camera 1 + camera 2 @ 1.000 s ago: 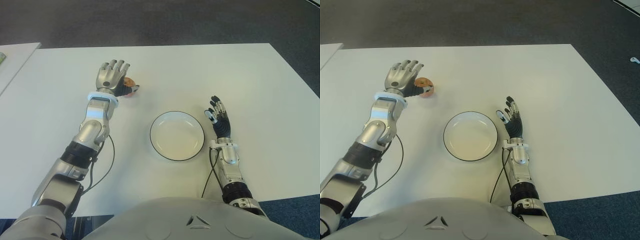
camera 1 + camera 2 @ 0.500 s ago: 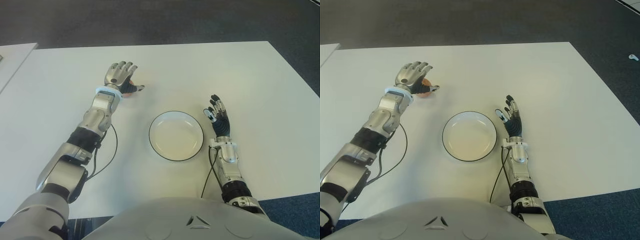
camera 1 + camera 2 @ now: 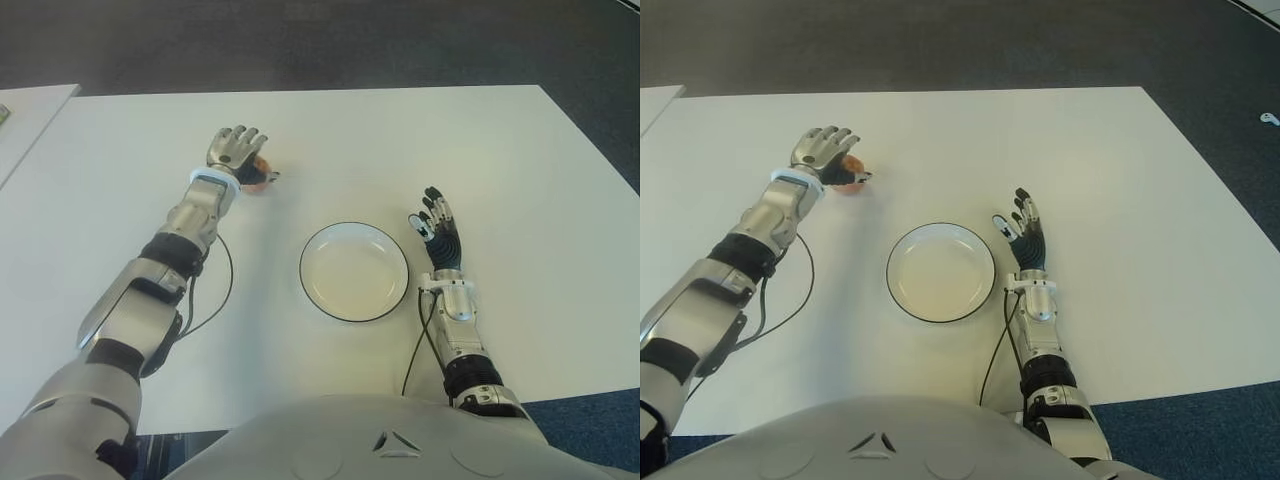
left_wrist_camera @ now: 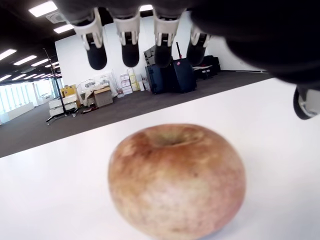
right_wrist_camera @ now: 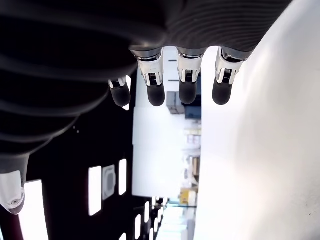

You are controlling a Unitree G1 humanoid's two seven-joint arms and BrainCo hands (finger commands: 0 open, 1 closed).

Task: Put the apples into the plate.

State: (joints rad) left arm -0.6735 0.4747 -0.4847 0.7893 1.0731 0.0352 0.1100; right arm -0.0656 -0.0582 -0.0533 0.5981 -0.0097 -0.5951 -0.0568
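Left hand (image 3: 235,153): upper left of the frame, fingers spread over the apple (image 4: 176,181), not gripping.
Apple: on the white table (image 3: 420,140), up-left of the plate (image 3: 354,271).
Right hand (image 3: 437,232): just right of the plate, fingers apart, empty.

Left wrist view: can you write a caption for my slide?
The left hand hangs open over an apple sitting on the white table, fingers not touching it.

A reddish-yellow apple (image 4: 177,182) sits upright on the white desk (image 3: 400,150). The round, black-rimmed white plate (image 3: 354,271) lies well apart, holding nothing.
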